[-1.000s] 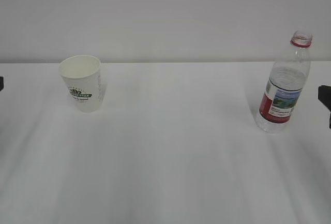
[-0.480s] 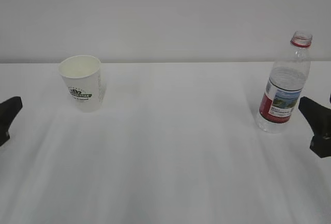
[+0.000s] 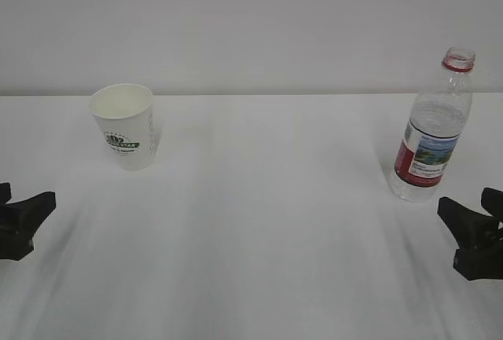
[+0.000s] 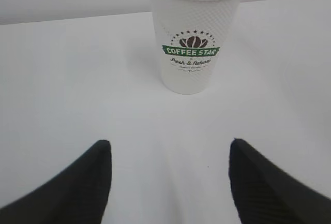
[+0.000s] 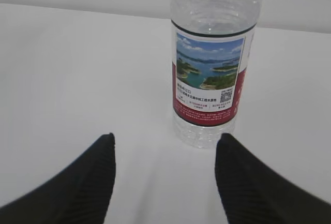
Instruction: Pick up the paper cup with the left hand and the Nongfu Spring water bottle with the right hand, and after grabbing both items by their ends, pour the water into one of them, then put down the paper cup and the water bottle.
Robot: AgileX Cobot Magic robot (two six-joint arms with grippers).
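Note:
The paper cup (image 3: 124, 124) stands upright on the white table at the back left, white with a green logo. In the left wrist view the cup (image 4: 194, 38) is straight ahead, well beyond the fingertips. My left gripper (image 3: 30, 202) (image 4: 169, 144) is open and empty, to the front left of the cup. The Nongfu Spring water bottle (image 3: 432, 132) (image 5: 212, 74) stands upright and capless at the back right, with water inside. My right gripper (image 3: 468, 213) (image 5: 166, 137) is open with nothing between its fingers, just in front of the bottle's base and a little to its right.
The white table (image 3: 259, 222) stretches between cup and bottle with a plain white wall (image 3: 251, 18) behind it. Nothing else stands on the table in view.
Both grippers have come further into the exterior view from its side edges, moving inward and lower in the picture. Cup and bottle have not moved.

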